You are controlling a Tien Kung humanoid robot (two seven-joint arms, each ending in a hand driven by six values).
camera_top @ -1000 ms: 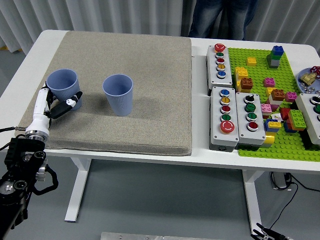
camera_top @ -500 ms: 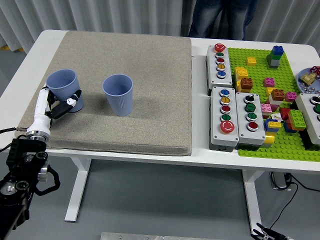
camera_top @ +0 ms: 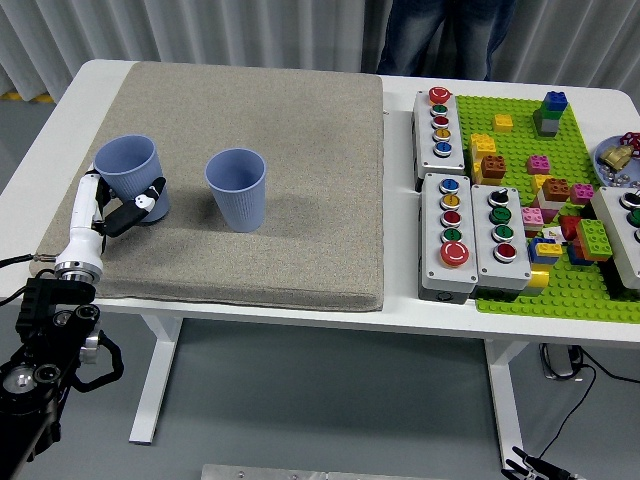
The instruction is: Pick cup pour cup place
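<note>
Cups of matching pale blue plastic stand upright and open-mouthed on the grey fabric mat (camera_top: pixel 250 170) that covers the left portion of the white table (camera_top: pixel 400 320). The left cup (camera_top: pixel 130 176) sits in the left-centre of the frame near the mat's left edge; its rim is round and undented and it tapers toward the base. The second cup (camera_top: pixel 237 188) stands to its right, apart from it, of the same shape and colour. The left hand (camera_top: pixel 110 212), white with black fingers, reaches in from the lower left and is curled around the lower body of the left cup, its fingertips (camera_top: pixel 148 198) touching the cup's front wall. At right of frame lie grey button boxes (camera_top: pixel 470 235) with coloured push buttons and a green baseplate (camera_top: pixel 560 290) carrying assorted bricks. A person's legs (camera_top: pixel 440 35) show at the top edge.
</note>
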